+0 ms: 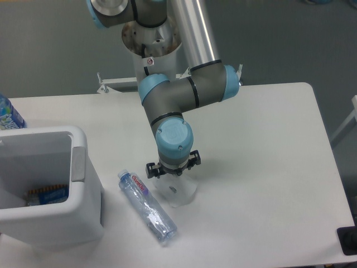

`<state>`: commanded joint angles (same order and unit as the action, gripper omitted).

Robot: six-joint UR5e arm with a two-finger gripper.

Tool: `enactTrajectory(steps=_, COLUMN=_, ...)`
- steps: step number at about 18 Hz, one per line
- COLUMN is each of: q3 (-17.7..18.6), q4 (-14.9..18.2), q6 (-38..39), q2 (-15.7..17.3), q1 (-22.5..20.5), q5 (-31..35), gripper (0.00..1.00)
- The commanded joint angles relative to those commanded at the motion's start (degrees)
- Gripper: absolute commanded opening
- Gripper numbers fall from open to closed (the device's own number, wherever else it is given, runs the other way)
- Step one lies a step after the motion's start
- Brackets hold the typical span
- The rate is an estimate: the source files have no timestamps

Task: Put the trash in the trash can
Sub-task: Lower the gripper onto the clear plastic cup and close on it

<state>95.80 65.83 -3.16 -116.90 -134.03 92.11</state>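
The trash is two pieces lying on the white table. A slim clear bottle [146, 207] with a white-and-red label lies diagonally, cap toward the upper left. Just right of it lies a translucent whitish plastic bag. My gripper [170, 177] points straight down onto the bag's upper left edge. Its black fingers show below the blue wrist joint, and the jaws stand wide open. The trash can [78, 162], a large white boxy bin, stands at the left edge, about a hand's width from the bottle.
Inside the bin lies a blue-and-brown packet [49, 194]. A bottle with a blue label [8, 114] stands behind the bin at the far left. A black object [347, 241] sits at the table's front right corner. The arm's base rises behind the table.
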Motion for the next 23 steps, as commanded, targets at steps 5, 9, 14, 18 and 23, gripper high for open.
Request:
enactTrajectory(steps=5, q3=0.00, q4=-0.17, q6=0.00, q2=0.09, q1=0.00, q5=0.17, gripper=0.32)
enactTrajectory(steps=9, q3=0.00, q4=-0.09, q6=-0.17, q2=0.26, q1=0.00, q5=0.44, gripper=0.05)
enactTrajectory(steps=14, q3=-0.52, q4=-0.09, q6=-0.62, q2=0.79, q1=-0.26, q5=0.26, gripper=0.00)
enactTrajectory(steps=18, q3=-5.69, q4=0.18, q6=-0.70, q2=6.67, q1=-1.14, q5=2.98, gripper=0.00)
enactTrajectory(steps=23, q3=-14.40, q4=0.26, q6=-0.44, q2=9.85, q1=-3.43, q5=-1.31, gripper=0.00)
